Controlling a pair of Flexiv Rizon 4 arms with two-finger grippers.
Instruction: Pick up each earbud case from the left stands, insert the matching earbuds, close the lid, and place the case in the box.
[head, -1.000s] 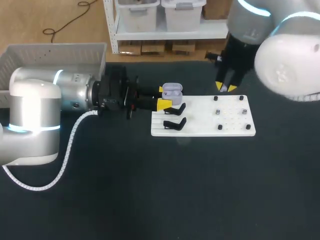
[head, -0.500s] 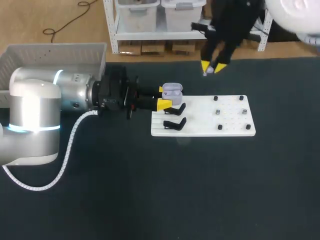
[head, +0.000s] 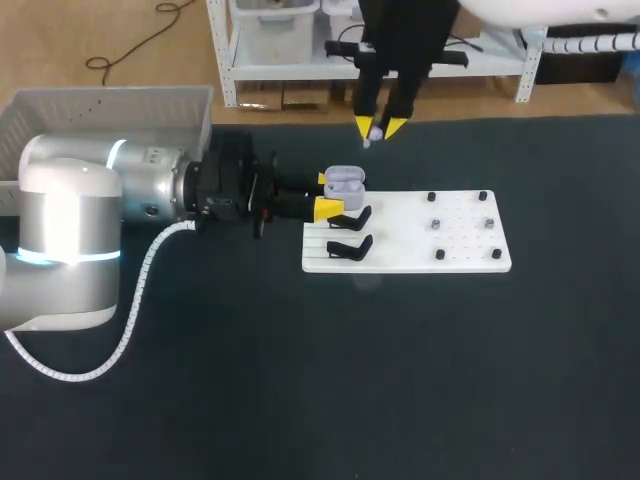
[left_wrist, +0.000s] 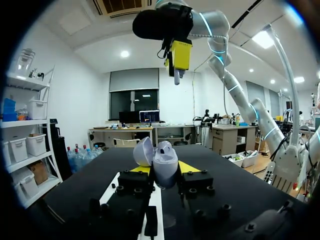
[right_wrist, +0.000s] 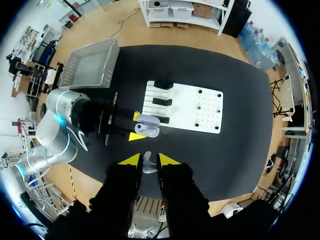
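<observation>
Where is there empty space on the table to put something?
The black table is bare across its near half, in front of the white board, and right of it. It is crowded at the board's black stands, where the left end effector holds the open lilac earbud case and the right end effector hangs overhead, gripping a white earbud.

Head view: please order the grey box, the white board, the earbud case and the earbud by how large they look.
1-2. grey box and white board: about alike; the left arm hides part of the box, so unranked.
3. earbud case.
4. earbud, in the right tool.
</observation>
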